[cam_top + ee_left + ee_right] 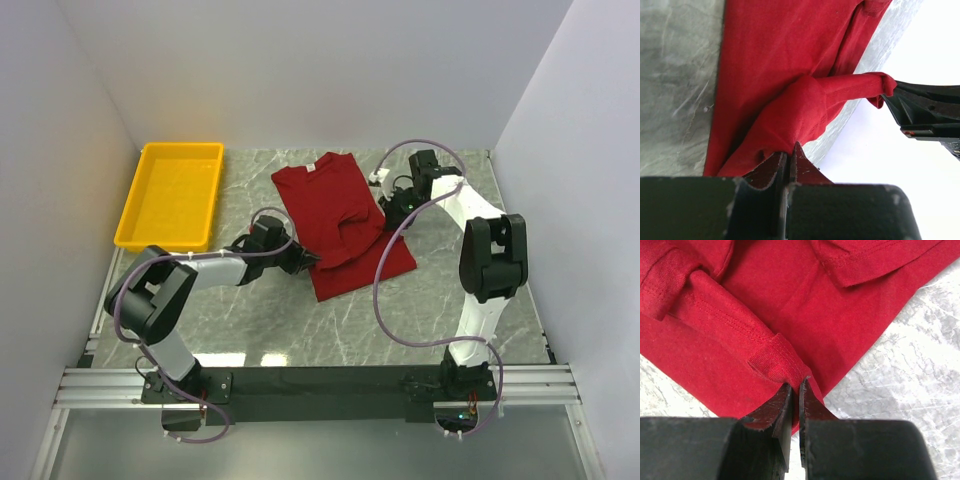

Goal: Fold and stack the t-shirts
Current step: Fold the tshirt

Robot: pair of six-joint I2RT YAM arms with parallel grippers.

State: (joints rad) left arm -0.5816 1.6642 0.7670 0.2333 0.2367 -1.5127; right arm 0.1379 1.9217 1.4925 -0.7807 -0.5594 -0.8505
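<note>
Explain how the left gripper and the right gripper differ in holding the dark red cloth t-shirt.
The left gripper pinches a bunched fold at the left edge of the dark red cloth t-shirt; the right gripper pinches a stitched hem band at its right edge. The left gripper is nearer the marbled grey table's near edge; the right gripper is farther back. Both are shut on cloth that stands raised between them.
</note>
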